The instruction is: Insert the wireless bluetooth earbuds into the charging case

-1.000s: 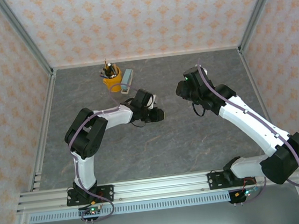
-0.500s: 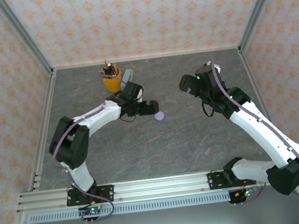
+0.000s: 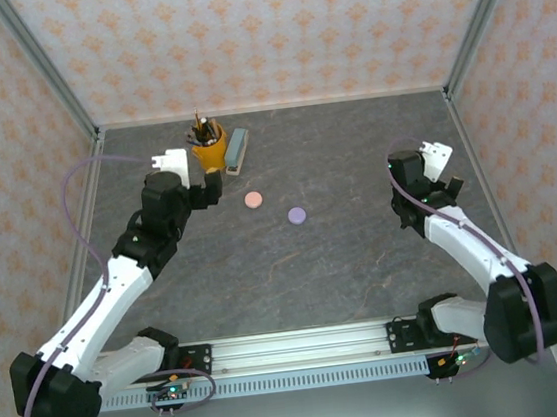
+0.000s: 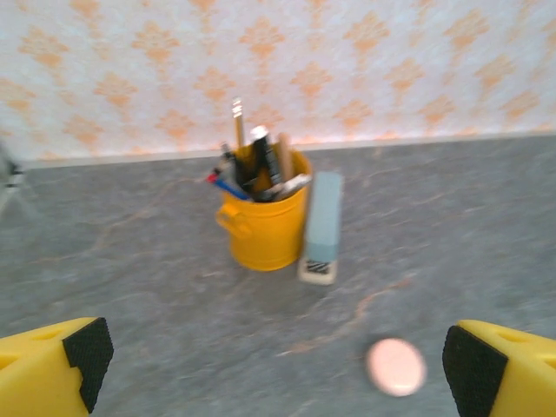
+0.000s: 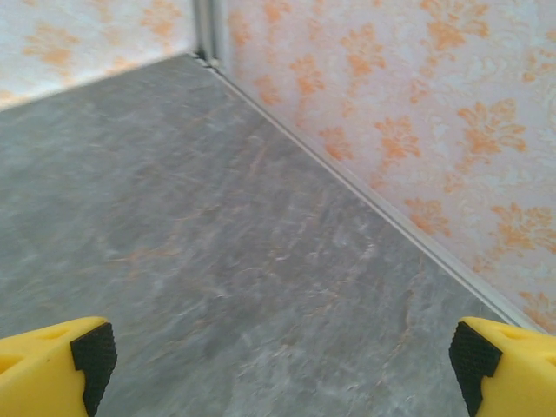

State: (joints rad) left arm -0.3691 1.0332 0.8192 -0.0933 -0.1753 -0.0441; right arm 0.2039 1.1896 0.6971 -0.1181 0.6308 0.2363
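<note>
Earbuds: too small to pick out on the worktop point(image 3: 345, 261). I cannot tell whether they already sit inside the discs or lie elsewhere.
Pink disc point(image 3: 252, 199): flat on the worktop near the middle, on the near side of the grey-blue block point(image 3: 238, 149) and apart from it.
Lilac disc point(image 3: 297, 215): near the pink one but not touching, a little closer to the arm bases and further right.
Reading of the discs: probably the charging cases. Whether they are open or closed I cannot tell.
Left end effector point(image 4: 278, 369): fingers spread wide and empty. It faces the yellow pen cup point(image 3: 208, 148), with the pink disc low in its wrist view near one finger.
Right end effector point(image 5: 278, 356): fingers spread wide and empty, out by the right wall, well apart from both discs.
Step in hand: as I judge it, nothing is gripped, so the next move is to draw both arms back to rest, leaving the discs where they lie.
Doing it well: keep both arms well above the discs on the way back. Do not brush them, because a flat round case will likely slide on the smooth stone.
Watch for: the left arm is close to the pen cup, so swing away from it first.
</note>
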